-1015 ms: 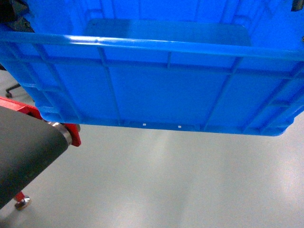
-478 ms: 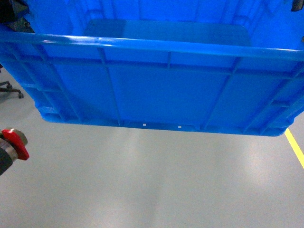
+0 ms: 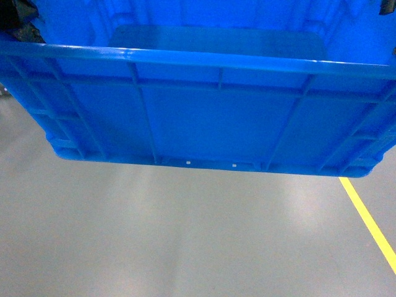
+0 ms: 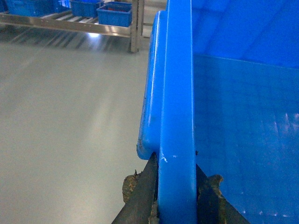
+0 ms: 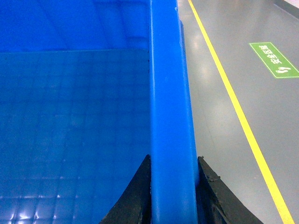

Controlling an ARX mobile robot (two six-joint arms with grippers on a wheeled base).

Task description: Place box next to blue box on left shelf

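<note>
Crate first: I am looking at the large bright blue rectangular plastic crate (image 3: pixel 210 117) with its thick rim and ribbed side walls, and it is hanging in the air above the grey polished floor (image 3: pixel 185 235), filling the upper half of my head view. My left pincer (image 4: pixel 175 196) is clamping the crate's left rim, one dark worn finger (image 4: pixel 140 196) pressing on the outside and one on the inside. My right pincer (image 5: pixel 173 191) is gripping the right rim the same way, black fingers (image 5: pixel 212 196) squeezing the wall from both sides. Inside, the crate's floor is showing a fine square grid. I am seeing a yellow line (image 3: pixel 368 219) painted on the floor running off to the right, and beside it a green floor sign (image 5: pixel 273 59). Far off in the left wrist view, a stainless-steel rack (image 4: pixel 70 24) is standing well apart from the crate, carrying smaller blue boxes (image 4: pixel 114 13).
</note>
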